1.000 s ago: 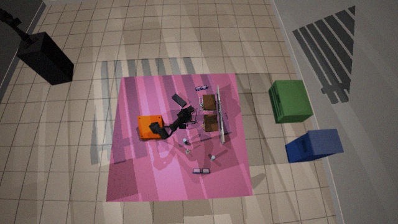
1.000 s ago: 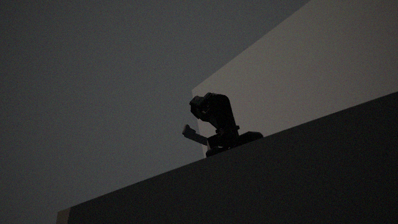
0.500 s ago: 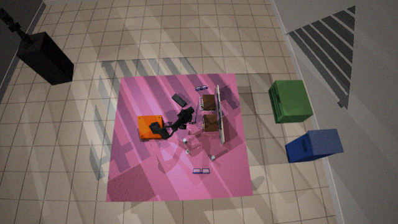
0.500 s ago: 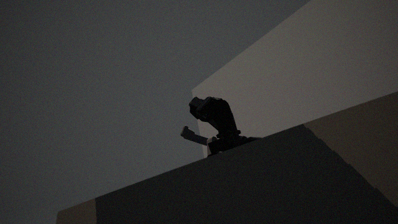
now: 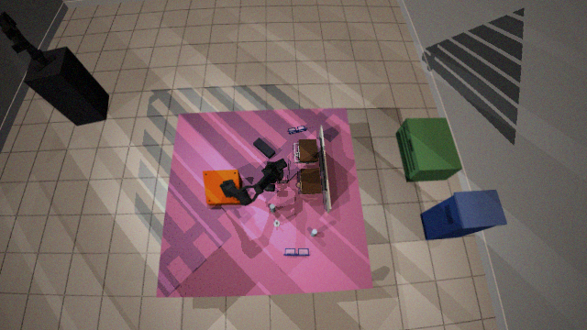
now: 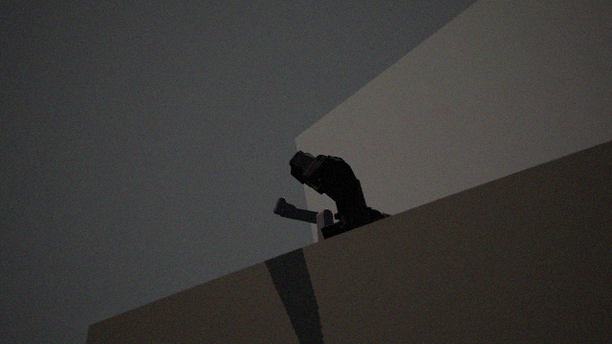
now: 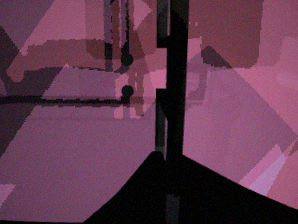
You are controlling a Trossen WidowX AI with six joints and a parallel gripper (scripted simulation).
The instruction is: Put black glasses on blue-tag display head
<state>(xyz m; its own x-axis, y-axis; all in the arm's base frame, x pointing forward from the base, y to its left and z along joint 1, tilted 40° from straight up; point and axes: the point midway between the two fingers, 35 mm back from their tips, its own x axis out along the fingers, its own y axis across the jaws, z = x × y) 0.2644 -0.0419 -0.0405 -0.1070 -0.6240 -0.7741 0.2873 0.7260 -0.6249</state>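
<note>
My gripper (image 5: 285, 168) is shut on the black glasses, just in front of the two display heads. In the wrist view the glasses (image 7: 176, 75) run up and down past the middle, with two round dark nose pads left of them. Their thin outline is hard to make out in the top view. One brown-topped display head (image 5: 308, 150) and another brown-topped display head (image 5: 310, 181) stand side by side, clear of the gripper body. No blue tag can be made out. Whether the glasses touch a head cannot be told.
A thin pale panel (image 5: 325, 170) stands behind the heads. Blue-framed glasses (image 5: 297, 129) lie beyond them and others (image 5: 296, 255) lie at the opposite side. A dark box (image 5: 264, 148) and small pale objects, one a cylinder (image 5: 314, 233), are on the pink mat (image 5: 202, 275).
</note>
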